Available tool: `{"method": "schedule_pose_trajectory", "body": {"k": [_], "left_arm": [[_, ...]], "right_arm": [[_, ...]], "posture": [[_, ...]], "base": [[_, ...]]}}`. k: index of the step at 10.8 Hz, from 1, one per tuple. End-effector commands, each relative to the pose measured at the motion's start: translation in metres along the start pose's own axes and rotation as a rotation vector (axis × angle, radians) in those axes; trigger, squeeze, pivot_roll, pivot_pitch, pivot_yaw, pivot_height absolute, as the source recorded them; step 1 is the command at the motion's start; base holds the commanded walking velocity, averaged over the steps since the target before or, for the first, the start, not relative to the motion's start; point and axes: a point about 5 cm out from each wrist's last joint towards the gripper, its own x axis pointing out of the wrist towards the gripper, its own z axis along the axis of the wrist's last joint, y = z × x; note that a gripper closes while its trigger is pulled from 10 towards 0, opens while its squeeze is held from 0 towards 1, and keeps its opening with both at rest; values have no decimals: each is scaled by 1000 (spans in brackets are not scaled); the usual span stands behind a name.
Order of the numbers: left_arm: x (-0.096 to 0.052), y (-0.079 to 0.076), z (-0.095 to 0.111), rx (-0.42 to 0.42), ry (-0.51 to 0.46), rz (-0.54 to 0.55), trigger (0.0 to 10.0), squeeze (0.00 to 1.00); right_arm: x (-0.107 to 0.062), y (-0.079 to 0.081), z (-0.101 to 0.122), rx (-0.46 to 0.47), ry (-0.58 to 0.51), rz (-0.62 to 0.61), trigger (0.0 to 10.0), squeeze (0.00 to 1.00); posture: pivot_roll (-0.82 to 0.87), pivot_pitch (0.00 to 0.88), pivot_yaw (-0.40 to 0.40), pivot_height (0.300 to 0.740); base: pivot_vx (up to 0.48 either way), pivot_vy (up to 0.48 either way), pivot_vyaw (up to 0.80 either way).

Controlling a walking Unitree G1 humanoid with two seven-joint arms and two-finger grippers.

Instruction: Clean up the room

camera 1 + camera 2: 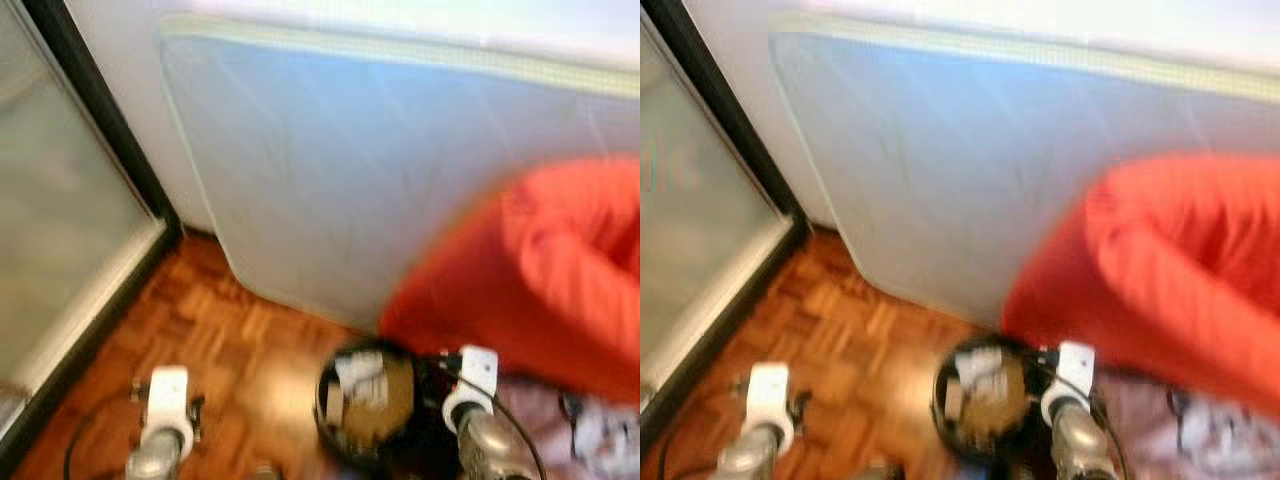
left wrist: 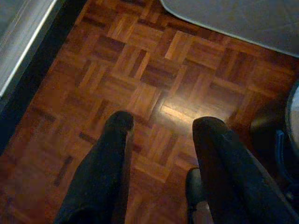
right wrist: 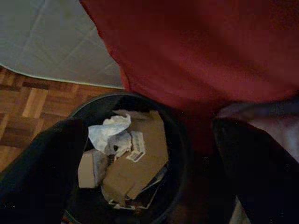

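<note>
Below, a black wastebasket (image 3: pixel 177 154) on the parquet floor (image 2: pixel 140 84) held cardboard scraps (image 3: pixel 135 168) and crumpled white paper (image 3: pixel 110 133). It sat directly under the right tool (image 3: pixel 149 154), whose fingers were spread apart, beside a red blanket (image 1: pixel 540 270). Over bare parquet, the left tool (image 2: pixel 161 140) hung with its fingers likewise apart.

Glossy wood, soft cloth, crumpled paper

Parquet floor (image 2: pixel 140 70) is shiny varnished wood. Beside it, the mattress (image 1: pixel 330 190) looks like quilted matt fabric, the red blanket (image 3: pixel 201 46) soft cloth, and the black bin (image 3: pixel 175 140) holds cardboard (image 3: pixel 135 168) and crumpled paper (image 3: pixel 108 133).
</note>
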Motion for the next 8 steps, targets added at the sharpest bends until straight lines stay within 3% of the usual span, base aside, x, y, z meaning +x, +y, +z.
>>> {"method": "schedule_pose_trajectory", "body": {"k": [1,3,5,8], "left_arm": [[-10,-1,-30,-9,130,15,10000,0],[-20,-2,-55,-38,239,42,10000,0],[-14,-2,-43,-21,215,17,10000,0],[-8,-1,-32,25,192,8,10000,0]], "right_arm": [[-8,-9,-24,-8,95,-27,10000,0],[-19,-22,-49,-48,217,-61,10000,0],[-23,-28,-56,-5,246,-111,10000,0],[-30,-23,-71,53,288,-126,10000,0]], "posture": [[223,18,-29,740],[217,0,-44,740],[193,0,-12,740],[177,0,7,740]], "base": [[0,0,0],[0,0,0],[0,0,0],[0,0,0]]}}
